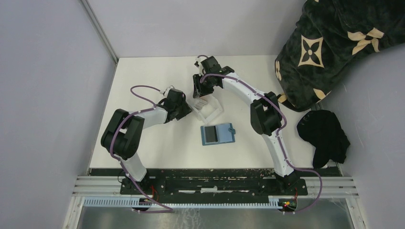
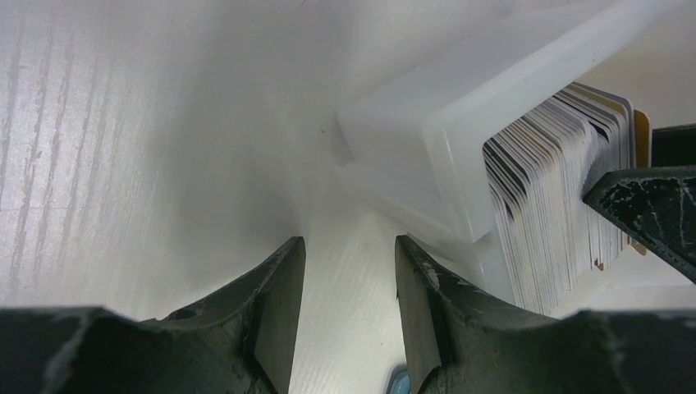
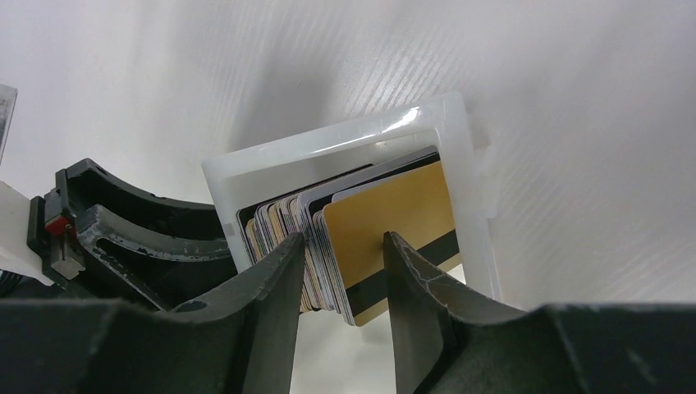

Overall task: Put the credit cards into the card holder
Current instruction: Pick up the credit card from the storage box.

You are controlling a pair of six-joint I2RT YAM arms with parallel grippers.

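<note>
The credit cards (image 1: 201, 101) stand on edge as a stack in a clear plastic tray (image 1: 212, 112) at the table's middle. In the right wrist view a gold-yellow card (image 3: 394, 217) with a black stripe fronts several greyish cards (image 3: 283, 217). My right gripper (image 3: 345, 240) is open just above the stack, its jaws straddling the front cards. It also shows in the top view (image 1: 200, 91). My left gripper (image 2: 349, 245) is open and empty beside the tray's left wall (image 2: 410, 131). The teal card holder (image 1: 218, 134) lies open on the table, nearer than the tray.
A dark patterned blanket (image 1: 334, 43) and a black cloth (image 1: 325, 133) lie at the right edge. Grey walls enclose the white table (image 1: 153, 148). The left gripper's body (image 3: 123, 238) sits close against the tray in the right wrist view.
</note>
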